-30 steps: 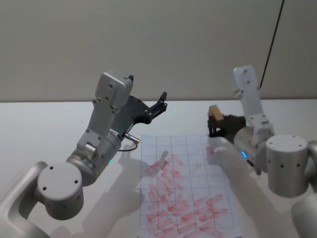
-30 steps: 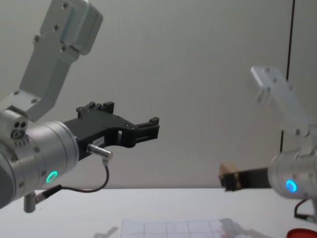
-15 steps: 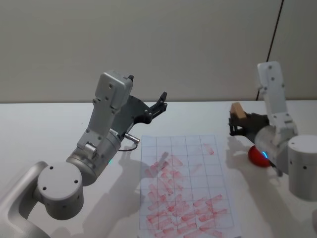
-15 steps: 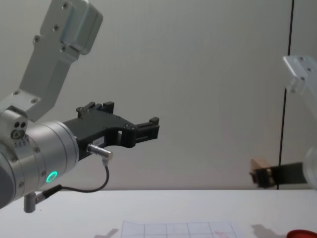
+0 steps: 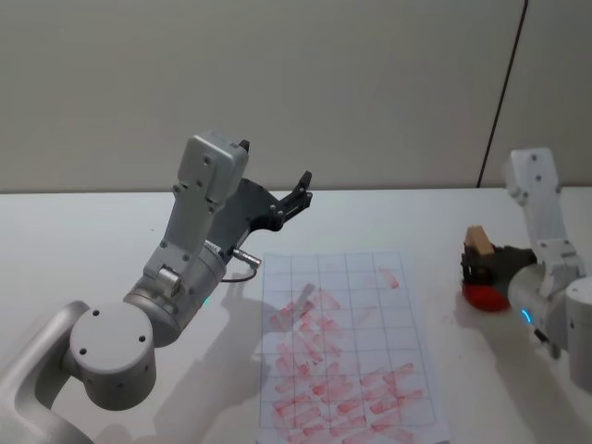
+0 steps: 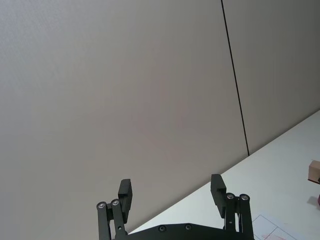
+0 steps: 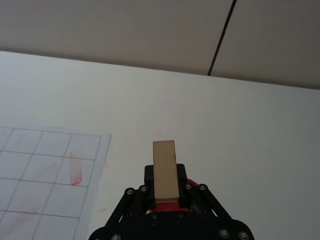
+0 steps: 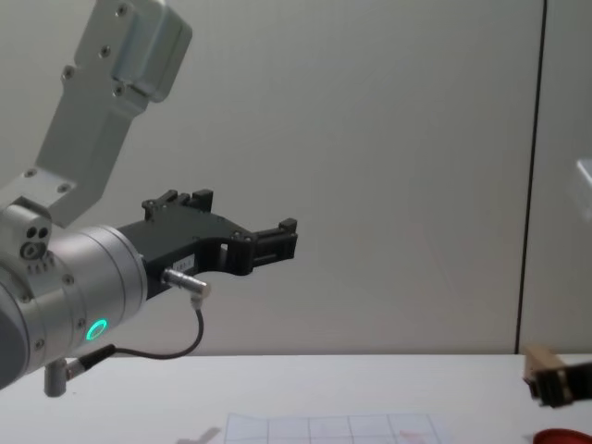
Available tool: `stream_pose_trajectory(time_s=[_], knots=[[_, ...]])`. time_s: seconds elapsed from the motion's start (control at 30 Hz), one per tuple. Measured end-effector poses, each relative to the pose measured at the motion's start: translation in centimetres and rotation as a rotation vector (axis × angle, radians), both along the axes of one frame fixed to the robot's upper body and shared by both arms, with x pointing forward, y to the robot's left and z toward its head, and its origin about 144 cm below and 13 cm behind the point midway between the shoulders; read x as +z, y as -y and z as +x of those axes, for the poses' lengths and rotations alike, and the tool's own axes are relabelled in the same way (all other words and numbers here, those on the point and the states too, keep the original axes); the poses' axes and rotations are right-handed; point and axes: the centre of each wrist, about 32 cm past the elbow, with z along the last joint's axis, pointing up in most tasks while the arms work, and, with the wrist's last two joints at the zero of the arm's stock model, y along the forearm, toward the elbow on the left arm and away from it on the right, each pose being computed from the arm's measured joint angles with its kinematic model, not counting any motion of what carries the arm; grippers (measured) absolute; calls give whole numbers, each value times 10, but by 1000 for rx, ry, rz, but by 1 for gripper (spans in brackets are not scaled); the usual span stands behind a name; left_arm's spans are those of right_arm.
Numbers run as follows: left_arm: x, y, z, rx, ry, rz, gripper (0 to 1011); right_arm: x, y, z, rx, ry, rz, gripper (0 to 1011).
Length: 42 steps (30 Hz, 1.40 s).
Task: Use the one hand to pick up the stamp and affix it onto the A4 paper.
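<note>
The stamp (image 5: 478, 241) is a tan wooden block, upright in my right gripper (image 5: 478, 267), which is shut on its lower part. It hangs just over a red round pad (image 5: 485, 297) on the table, right of the A4 paper (image 5: 347, 342). In the right wrist view the stamp (image 7: 164, 169) stands between the black fingers (image 7: 147, 176), with red showing beneath it. The gridded paper carries many red marks. From the chest view, the stamp (image 8: 540, 363) sits at the far right above the red pad (image 8: 566, 435). My left gripper (image 5: 301, 190) is parked open in the air left of the paper.
The white table (image 5: 83, 250) runs back to a beige wall. My left arm (image 5: 199, 240) stands over the table's left half beside the paper's left edge. The paper's (image 7: 50, 175) far right corner lies to the left of the right gripper.
My right gripper carried the stamp from the paper's far right corner to the right and lower, ending over the red pad. The left arm stayed still.
</note>
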Motion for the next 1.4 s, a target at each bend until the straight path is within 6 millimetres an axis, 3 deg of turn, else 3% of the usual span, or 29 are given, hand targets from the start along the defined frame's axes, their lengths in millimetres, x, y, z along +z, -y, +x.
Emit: stream_pose_trajectory(time_s=[0.47, 1.17, 1.4], knots=[[0, 0, 0, 0, 0, 0, 1002, -17, 10, -3, -11, -71, -5, 232], [0, 0, 0, 0, 0, 0, 1001, -19, 14, -11, 10, 39, -5, 915], [0, 0, 0, 0, 0, 0, 1001, -16, 16, -17, 22, 129, -18, 1001]])
